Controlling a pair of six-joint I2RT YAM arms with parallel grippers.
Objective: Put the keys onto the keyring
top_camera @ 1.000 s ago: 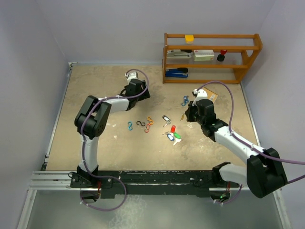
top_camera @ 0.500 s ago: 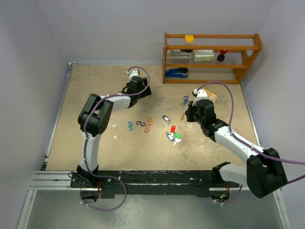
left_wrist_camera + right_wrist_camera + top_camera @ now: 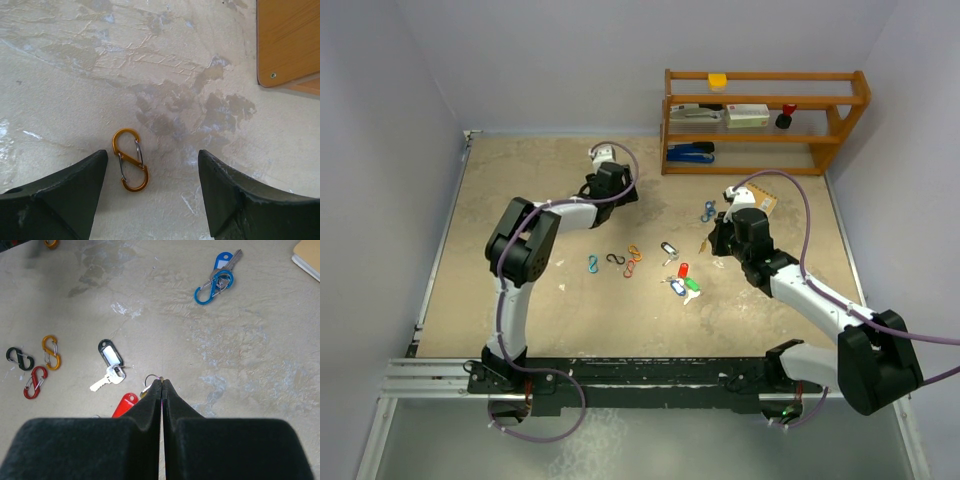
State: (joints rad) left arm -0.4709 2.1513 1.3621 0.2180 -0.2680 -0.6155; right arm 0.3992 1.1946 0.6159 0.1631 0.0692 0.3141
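Two arms, one moving: the left gripper (image 3: 152,162), jaws spread, has drifted farther across the table (image 3: 75,75) and hangs over an orange clip (image 3: 130,160), a likely keyring; the right gripper (image 3: 162,384) stays pressed together above the loose keys (image 3: 682,282) mid-table.

A wooden two-tier shelf rack (image 3: 765,120) stands at the far right of the beige table (image 3: 520,300). In front of it lies a blue-tagged metal key (image 3: 226,259), touching a blue S-shaped clip (image 3: 212,287), with a tan card (image 3: 763,203) to their right. Nearer the arms, mid-table, sits a black-and-white-tagged key (image 3: 111,357), with a red-tagged key (image 3: 125,404) just nearer still. To their left lie an orange S-clip (image 3: 51,352), a red S-clip (image 3: 35,382) and a black S-clip (image 3: 20,358), close together. A second orange S-clip (image 3: 130,160) lies well apart, left of the rack, below the left gripper (image 3: 152,165).
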